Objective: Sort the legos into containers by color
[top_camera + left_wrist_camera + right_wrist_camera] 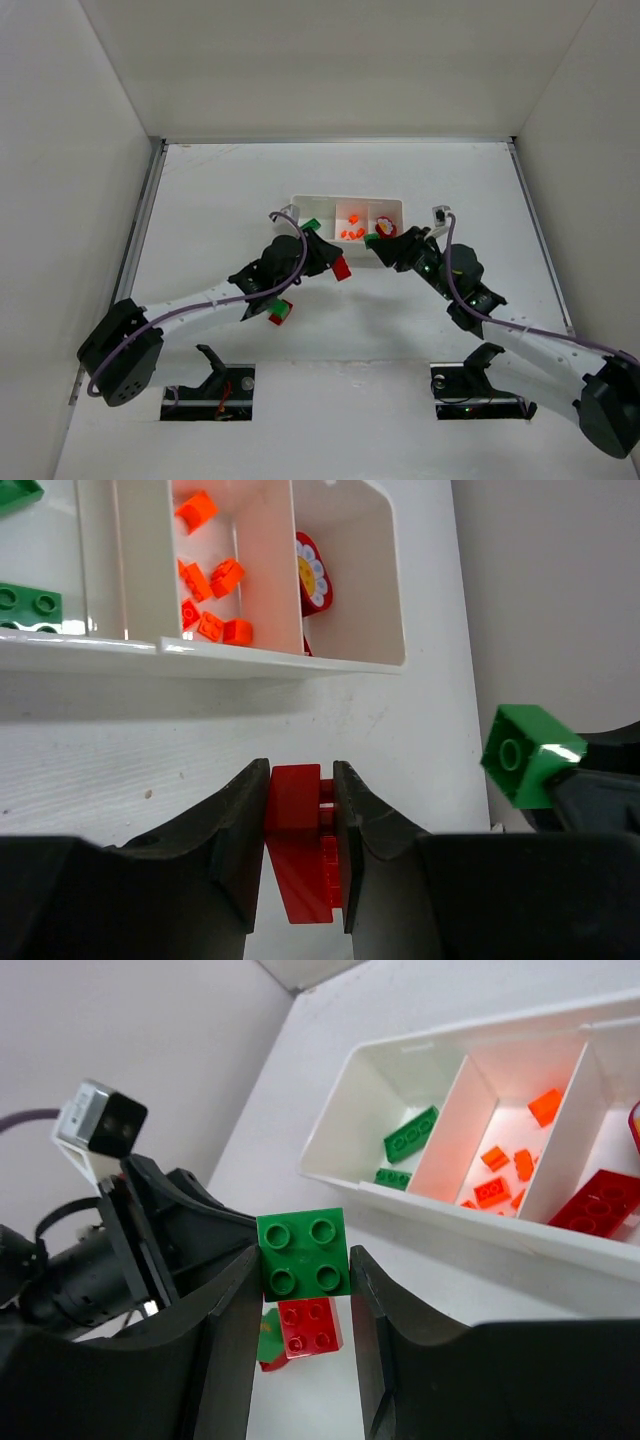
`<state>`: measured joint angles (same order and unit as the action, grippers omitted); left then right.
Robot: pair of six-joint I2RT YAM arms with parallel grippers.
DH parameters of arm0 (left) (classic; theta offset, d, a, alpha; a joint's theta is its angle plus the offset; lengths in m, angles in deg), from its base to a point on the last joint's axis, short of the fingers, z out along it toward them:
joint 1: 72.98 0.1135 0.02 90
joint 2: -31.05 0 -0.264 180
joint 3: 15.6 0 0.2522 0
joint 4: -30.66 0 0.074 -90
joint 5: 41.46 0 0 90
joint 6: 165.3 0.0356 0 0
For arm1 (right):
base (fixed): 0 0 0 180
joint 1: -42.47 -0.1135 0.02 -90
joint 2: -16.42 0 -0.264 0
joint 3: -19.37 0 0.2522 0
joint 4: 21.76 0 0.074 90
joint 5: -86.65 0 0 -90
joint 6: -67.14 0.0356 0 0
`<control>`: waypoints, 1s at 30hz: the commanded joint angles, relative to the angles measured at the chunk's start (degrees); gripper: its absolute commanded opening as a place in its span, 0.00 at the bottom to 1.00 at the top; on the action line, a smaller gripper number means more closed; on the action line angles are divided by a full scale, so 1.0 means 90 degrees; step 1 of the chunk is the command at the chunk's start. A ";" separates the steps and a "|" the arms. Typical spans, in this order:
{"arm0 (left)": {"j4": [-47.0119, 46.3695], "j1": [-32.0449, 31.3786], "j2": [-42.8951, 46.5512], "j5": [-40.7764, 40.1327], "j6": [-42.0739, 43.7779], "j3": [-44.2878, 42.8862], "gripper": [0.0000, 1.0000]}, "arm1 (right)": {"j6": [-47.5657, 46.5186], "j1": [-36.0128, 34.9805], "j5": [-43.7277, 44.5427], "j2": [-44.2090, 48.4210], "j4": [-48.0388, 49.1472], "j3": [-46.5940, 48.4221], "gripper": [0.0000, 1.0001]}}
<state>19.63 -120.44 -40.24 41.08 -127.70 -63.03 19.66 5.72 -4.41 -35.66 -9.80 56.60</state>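
L gripper (300, 780): clamped on red brick (298, 850), 6 o'clock of tray (345, 199).
R gripper (302, 1265): green brick (303, 1250) pinched betw. fingers, 5 o'clock of tray.
Bays: green pcs (410, 1132) at 9 o'clock, orange pcs (215, 580) mid, red pcs (600, 1200) at 3 o'clock.

White for the tray (200, 658) and the table (400, 330). Bright orange for the tiny pieces (227, 577), green for the flat bricks (411, 1134). Matte black on left gripper (300, 770) and right gripper (303, 1257), against one red brick (295, 800) and one green brick (303, 1245). White-petalled, yellow-centred daisy print on a red piece (312, 572). Lilac on the cables (200, 304)
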 commanded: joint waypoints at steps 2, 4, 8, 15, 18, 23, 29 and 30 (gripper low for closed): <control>0.0059 0.0278 0.0673 0.0058 0.0207 0.0167 0.13 | 0.0188 0.0134 -0.0293 -0.0179 0.0502 0.0282 0.28; 0.0274 0.0454 0.1054 0.0029 0.0324 0.0225 0.13 | 0.0090 0.0104 -0.0205 -0.0696 0.0463 0.0624 0.28; 0.0723 0.0883 0.1776 -0.0030 0.0704 0.0303 0.14 | -0.0193 -0.0197 0.0146 -0.2081 0.0453 0.1550 0.29; 0.1348 0.1606 0.2598 -0.0020 0.1047 0.0450 0.15 | -0.0496 -0.0404 0.0459 -0.4056 0.0073 0.3202 0.30; 0.1368 0.1694 0.2667 -0.0020 0.1096 0.0489 0.15 | -0.0496 -0.0404 0.0557 -0.4564 -0.0015 0.3651 0.35; 0.1300 0.1695 0.2560 -0.0040 0.1096 0.0480 0.15 | -0.0564 -0.0404 0.0616 -0.4868 -0.0093 0.4014 0.59; 0.0969 0.1432 0.2043 -0.0059 0.1028 0.0246 0.15 | -0.0604 -0.0296 0.0850 -0.3836 -0.0035 0.3186 0.61; 0.0871 0.1325 0.1897 -0.0098 0.1008 0.0158 0.15 | -0.0623 -0.0238 0.0928 -0.3524 -0.0035 0.2933 0.58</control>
<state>31.47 -106.74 -21.07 40.71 -118.89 -58.97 15.09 2.64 1.31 -75.00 -12.12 86.56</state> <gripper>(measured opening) 0.261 0.592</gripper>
